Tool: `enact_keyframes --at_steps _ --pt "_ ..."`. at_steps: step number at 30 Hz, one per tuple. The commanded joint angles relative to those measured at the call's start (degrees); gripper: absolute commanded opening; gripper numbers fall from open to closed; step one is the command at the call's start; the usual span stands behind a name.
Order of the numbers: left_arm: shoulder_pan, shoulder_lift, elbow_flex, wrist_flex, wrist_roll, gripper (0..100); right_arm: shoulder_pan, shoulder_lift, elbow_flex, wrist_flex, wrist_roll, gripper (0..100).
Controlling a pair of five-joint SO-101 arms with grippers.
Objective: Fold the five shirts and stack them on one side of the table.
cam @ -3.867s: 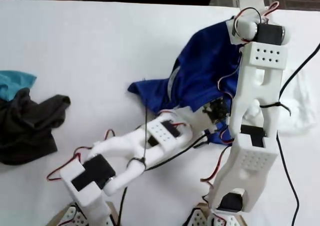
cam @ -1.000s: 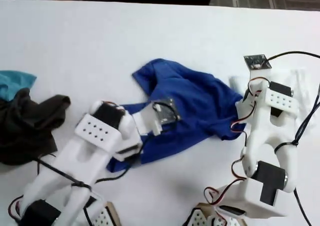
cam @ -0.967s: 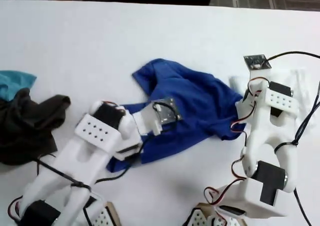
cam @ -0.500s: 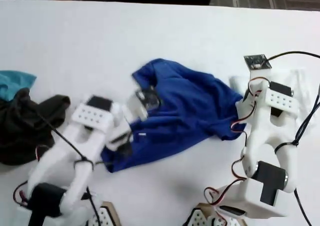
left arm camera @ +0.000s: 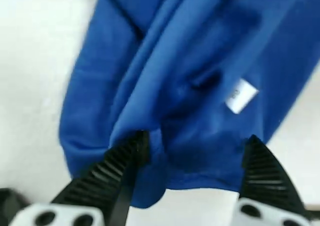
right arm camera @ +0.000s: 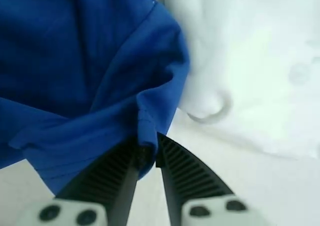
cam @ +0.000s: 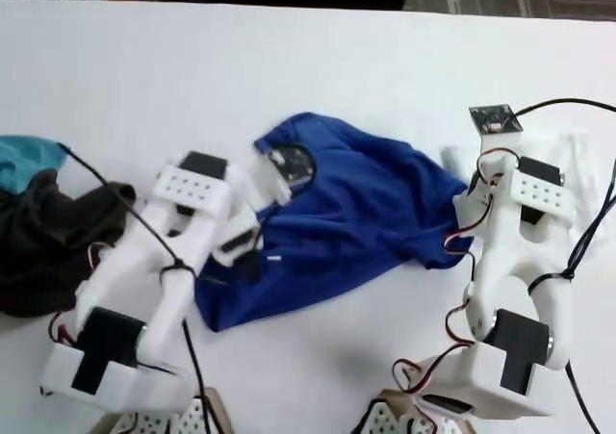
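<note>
1. The blue shirt (cam: 356, 213) lies crumpled and unfolded on the white bench (cam: 192, 68), about mid-bench, between the two arms.
2. Left gripper (left arm camera: 197, 142): its fingers (left arm camera: 122, 163) stand wide apart over bunched folds at one edge of the blue shirt. Cloth lies between them, ungripped. Whether the tips touch the cloth cannot be told.
3. A white tag (left arm camera: 240, 95) shows on the blue cloth, just past the parted fingers.
4. Right gripper (right arm camera: 148, 145): the fingers are together, clamped on a hemmed corner of the blue shirt, on the side nearest the white shirt (right arm camera: 250, 60).
5. The white shirt lies folded just beside that pinched corner. In the high view it sits at the bench's right side, partly behind the right arm (cam: 510, 261).
6. A black shirt (cam: 48, 242) is heaped at the bench's left edge, with a teal shirt (cam: 24, 155) touching it on the far side. Both are unfolded and apart from the blue shirt.
7. The left arm (cam: 164, 270) stretches between the black heap and the blue shirt.
</note>
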State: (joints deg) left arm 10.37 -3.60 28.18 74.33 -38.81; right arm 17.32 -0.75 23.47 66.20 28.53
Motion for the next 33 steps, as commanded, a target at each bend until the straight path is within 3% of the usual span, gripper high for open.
enact_keyframes --at_steps 1,12,21,24,28,33 --pt "3.3 -1.3 -2.0 3.9 -0.2 31 -0.4 -4.0 -0.3 -0.4 -0.2 2.1" --pt "3.9 -3.5 -1.7 3.9 -0.6 31 -0.1 -4.0 -0.3 -0.4 -0.2 2.1" --pt "3.0 4.7 -2.3 -0.2 -0.8 31 -0.1 -4.0 -0.3 -0.4 -0.2 2.1" --pt "2.7 6.9 -3.9 0.0 -0.7 24 -0.1 -4.0 -0.2 -0.3 -0.2 2.1" --pt "2.5 7.3 -6.7 2.2 -0.5 3 -0.1 -4.0 -0.2 -0.3 -0.2 2.1" --pt "2.7 7.3 -13.9 10.3 -0.3 2 -0.1 -4.0 -0.2 -0.3 -0.2 2.1"
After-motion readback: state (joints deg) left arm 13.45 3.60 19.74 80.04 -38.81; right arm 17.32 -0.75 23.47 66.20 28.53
